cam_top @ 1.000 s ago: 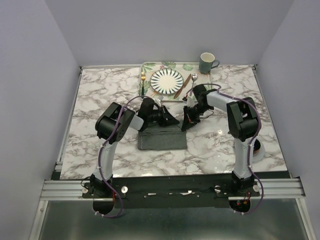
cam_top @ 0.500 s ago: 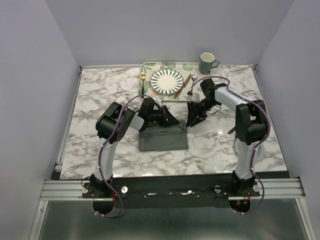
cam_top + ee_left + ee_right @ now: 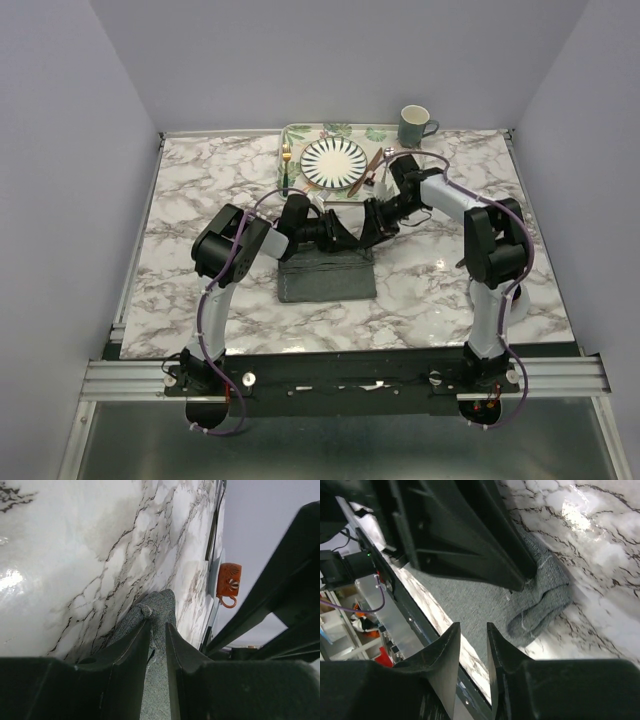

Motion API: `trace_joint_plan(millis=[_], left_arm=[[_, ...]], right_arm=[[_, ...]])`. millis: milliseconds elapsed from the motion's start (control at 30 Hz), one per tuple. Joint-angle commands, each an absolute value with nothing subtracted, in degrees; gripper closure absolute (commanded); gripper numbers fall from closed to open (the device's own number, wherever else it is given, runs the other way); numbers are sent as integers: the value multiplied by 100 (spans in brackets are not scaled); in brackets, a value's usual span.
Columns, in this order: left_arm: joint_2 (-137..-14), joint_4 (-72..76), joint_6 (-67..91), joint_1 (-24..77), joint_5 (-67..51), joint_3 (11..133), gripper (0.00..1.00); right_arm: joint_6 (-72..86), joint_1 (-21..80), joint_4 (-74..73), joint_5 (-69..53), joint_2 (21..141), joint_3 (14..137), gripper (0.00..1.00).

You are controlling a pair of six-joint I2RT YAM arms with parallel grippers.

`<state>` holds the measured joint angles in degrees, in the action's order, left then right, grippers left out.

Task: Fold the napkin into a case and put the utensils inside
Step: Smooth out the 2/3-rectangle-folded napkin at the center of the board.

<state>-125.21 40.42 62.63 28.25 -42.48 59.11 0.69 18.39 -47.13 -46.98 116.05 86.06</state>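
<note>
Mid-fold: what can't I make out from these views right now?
- Top view: napkin far edge under the left gripper and right gripper.
- Left wrist: whether the fingers pinch the napkin; their own bodies cover the contact.
- Top view: spoon and knife are tiny; the right arm overlaps the spoon.

Napkin (image 3: 327, 277) dark grey; table (image 3: 190, 200) white marble (grey veins); plate (image 3: 334, 161) black-white striped; mug (image 3: 413, 126) teal.
</note>
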Motion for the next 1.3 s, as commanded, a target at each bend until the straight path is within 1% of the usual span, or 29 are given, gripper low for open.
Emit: trace_joint_plan(millis=[0, 167, 233, 267, 400, 500, 600, 700, 833, 867, 933, 967, 1100, 1200, 1267], left_arm=[[-12858, 3252, 5766, 2830, -3858, 5862, 64], [-12832, 3182, 5687, 2751, -3937, 5889, 62], [-12736, 3234, 5625, 2681, -4129, 5845, 59], [-12683, 3487, 5642, 2620, -4235, 5810, 55], [-12035, 4410, 5923, 2243, -5017, 5512, 50], [-11403, 4570, 6073, 2092, -5448, 5204, 47], [-10927, 4141, 5854, 2022, -5607, 4905, 47], [-10872, 3859, 5687, 1995, -5520, 4650, 47], [-11266, 3727, 5433, 1644, -5467, 4325, 47], [-11346, 3326, 5214, 1461, -5458, 4307, 47], [-11626, 3016, 4687, 1310, -5633, 4341, 47], [-11680, 2519, 4467, 1223, -5599, 4350, 47], [-11777, 2294, 4070, 801, -5669, 4272, 47], [-11550, 2259, 3938, 695, -5950, 4228, 47], [-11190, 2128, 3798, 633, -6212, 4157, 46]], right_arm=[[220, 1916, -4395, -4492, 12049, 8420, 66], [299, 1855, -4386, -3675, 12243, 8113, 74], [369, 1750, -4412, -3447, 12304, 7999, 77], [369, 1723, -4430, -3367, 12305, 7902, 78], [387, 1679, -4438, -3217, 12348, 7779, 80], [430, 1688, -4430, -3261, 12436, 7778, 80], [483, 1688, -4421, -3234, 12480, 7787, 80], [501, 1687, -4403, -3191, 12480, 7787, 80], [466, 1688, -4421, -3103, 12524, 7787, 81], [448, 1679, -4412, -3076, 12524, 7778, 81], [396, 1670, -4421, -3041, 12551, 7778, 81], [387, 1670, -4412, -3006, 12559, 7770, 82], [352, 1670, -4403, -2953, 12507, 7647, 83], [334, 1661, -4395, -2909, 12472, 7629, 83], [308, 1661, -4386, -2935, 12454, 7629, 83]])
